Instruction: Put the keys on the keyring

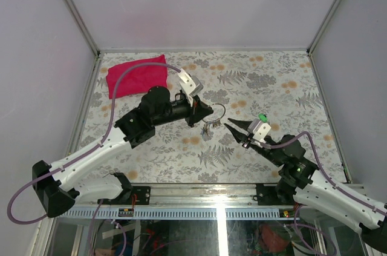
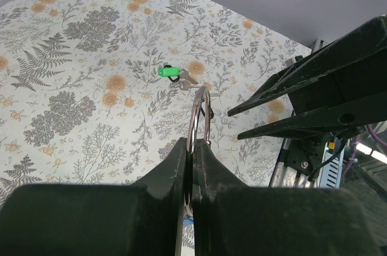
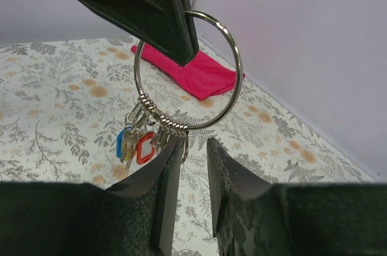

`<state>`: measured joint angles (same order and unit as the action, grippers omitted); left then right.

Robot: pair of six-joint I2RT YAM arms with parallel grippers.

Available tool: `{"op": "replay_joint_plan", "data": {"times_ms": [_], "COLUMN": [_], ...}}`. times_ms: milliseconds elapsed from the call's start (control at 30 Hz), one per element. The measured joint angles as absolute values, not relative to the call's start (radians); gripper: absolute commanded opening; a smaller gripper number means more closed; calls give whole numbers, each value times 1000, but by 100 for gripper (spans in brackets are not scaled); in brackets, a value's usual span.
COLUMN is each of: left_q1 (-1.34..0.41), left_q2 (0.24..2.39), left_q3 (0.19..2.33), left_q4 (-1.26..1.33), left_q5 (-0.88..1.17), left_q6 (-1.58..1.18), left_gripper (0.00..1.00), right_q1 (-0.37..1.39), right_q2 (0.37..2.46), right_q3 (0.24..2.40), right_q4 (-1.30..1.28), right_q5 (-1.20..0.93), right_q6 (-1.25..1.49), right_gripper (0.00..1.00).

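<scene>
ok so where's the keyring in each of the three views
top external: keyring near picture centre, at the tip of the left gripper.
left wrist: keyring edge-on at centre, rising out of the jaws.
right wrist: keyring upper centre, keys hanging off its bottom.
shared landmark: the left gripper, jaws shut on the keyring in every view.

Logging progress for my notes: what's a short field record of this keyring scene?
left pincer: shut on the keyring, held above the table
on the ring: blue key, red key and others, hanging low
loose: green key lying on the table
right pincer: open, tips close by the hanging keys
also: pink cloth, far left
</scene>
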<state>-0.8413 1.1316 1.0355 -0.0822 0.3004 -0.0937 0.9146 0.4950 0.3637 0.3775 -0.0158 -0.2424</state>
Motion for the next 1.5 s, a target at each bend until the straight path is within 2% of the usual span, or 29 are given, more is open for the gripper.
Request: {"op": "replay_joint_plan", "data": {"times_ms": [1500], "left_q1": [-841], "left_q2": [1100], "left_q3": [1036], "left_q4": [-60], "left_q5": [339], "left_q6": [-105], "left_gripper": [0], "right_q1": [915], "right_q2": [629], "right_q3": [326], "right_q4": [498], "right_q5": [-9], "right_q6": [-233], "right_gripper": [27]}}
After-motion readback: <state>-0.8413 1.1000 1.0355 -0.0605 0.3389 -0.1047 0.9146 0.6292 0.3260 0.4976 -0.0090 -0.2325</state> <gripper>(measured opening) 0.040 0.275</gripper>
